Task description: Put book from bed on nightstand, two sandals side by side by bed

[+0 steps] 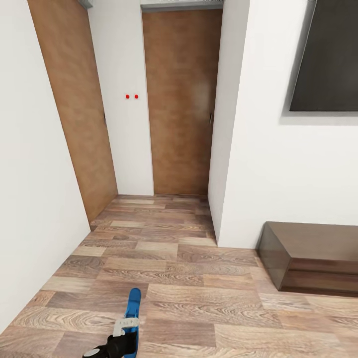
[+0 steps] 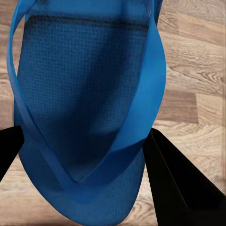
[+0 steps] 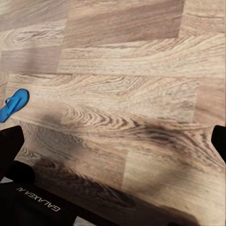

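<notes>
Sandal of bright blue thin flexible foam (image 2: 80, 108), likely light and floppy, clamped between left gripper (image 2: 84, 155) fingers; best gripped across sole, not straps.

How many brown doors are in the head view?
2: one door on the left wall, the other door straight ahead at the corridor's end; others may be hidden.

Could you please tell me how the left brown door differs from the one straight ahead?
The left door is in the side wall, seen at a steep angle; the door ahead faces the camera squarely. The door ahead stands at the far end of the passage; the left door is nearer. Both are plain brown, with a small dark handle at the right edge.
</notes>
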